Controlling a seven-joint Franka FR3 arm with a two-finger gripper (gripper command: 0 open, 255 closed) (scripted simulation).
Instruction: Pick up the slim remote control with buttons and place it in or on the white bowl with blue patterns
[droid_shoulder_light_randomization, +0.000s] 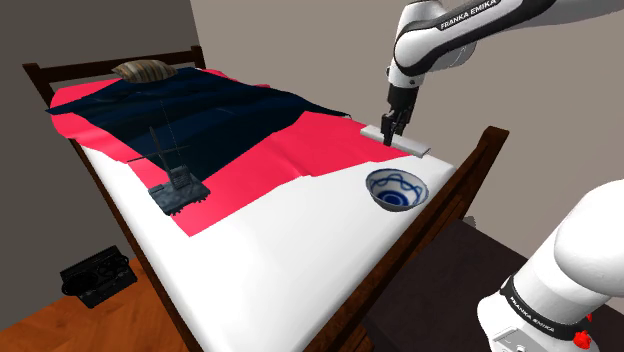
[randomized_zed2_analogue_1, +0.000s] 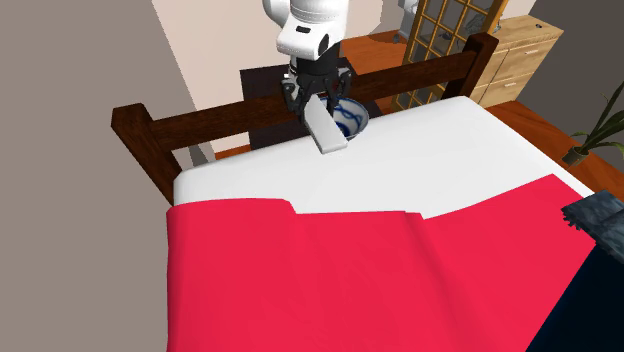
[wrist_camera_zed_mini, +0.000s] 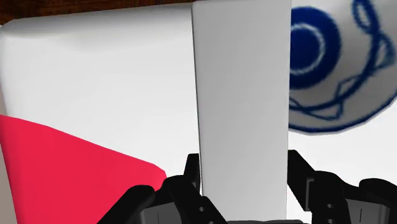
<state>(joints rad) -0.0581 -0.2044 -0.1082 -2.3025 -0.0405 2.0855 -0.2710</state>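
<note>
A slim, plain pale grey remote (droid_shoulder_light_randomization: 405, 142) is clasped across its middle by my black gripper (droid_shoulder_light_randomization: 393, 128), which is shut on it and holds it level near the bed's foot end. The white bowl with blue patterns (droid_shoulder_light_randomization: 395, 189) stands on the white sheet, just beside the remote and apart from it. In the second exterior view the remote (randomized_zed2_analogue_1: 327, 127) juts out from the gripper (randomized_zed2_analogue_1: 318, 102) in front of the bowl (randomized_zed2_analogue_1: 354, 113). In the wrist view the remote (wrist_camera_zed_mini: 242, 89) runs straight out between my fingers (wrist_camera_zed_mini: 192, 170), and the bowl (wrist_camera_zed_mini: 337, 63) lies to one side of it.
The bed carries a white sheet (droid_shoulder_light_randomization: 300, 250), a red blanket (randomized_zed2_analogue_1: 350, 280) and a dark blue one (droid_shoulder_light_randomization: 200, 115). A dark wooden footboard (droid_shoulder_light_randomization: 470, 165) runs close by the bowl. A dark object (droid_shoulder_light_randomization: 178, 192) and a pillow (droid_shoulder_light_randomization: 143, 70) lie farther up the bed.
</note>
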